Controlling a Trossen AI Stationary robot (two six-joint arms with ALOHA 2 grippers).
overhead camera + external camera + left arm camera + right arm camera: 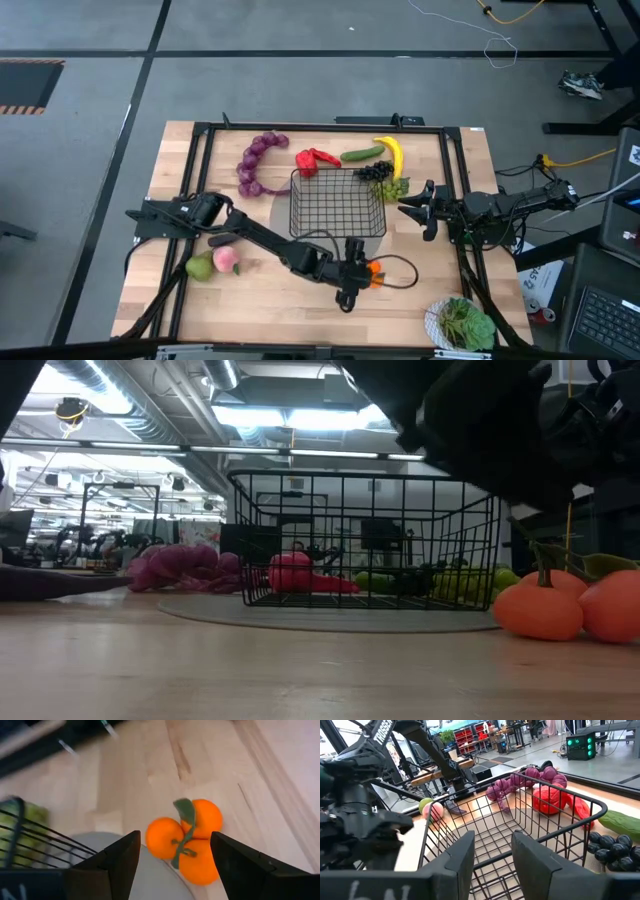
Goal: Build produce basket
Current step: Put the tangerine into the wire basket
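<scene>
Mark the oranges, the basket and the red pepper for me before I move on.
oranges (182,840), left wrist view: on the green stem where the fruits meet.
basket (337,205), high view: on the wire-grid floor.
red pepper (316,159), high view: on the middle of its red body.

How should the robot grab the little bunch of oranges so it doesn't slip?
Probably from straight above, fingers closing across the whole bunch of oranges. The three round fruits sit tight together on the table with a leafy stem on top, so squeezing the cluster's sides looks safest. The left gripper hangs open right over them, one finger on each side.
</scene>
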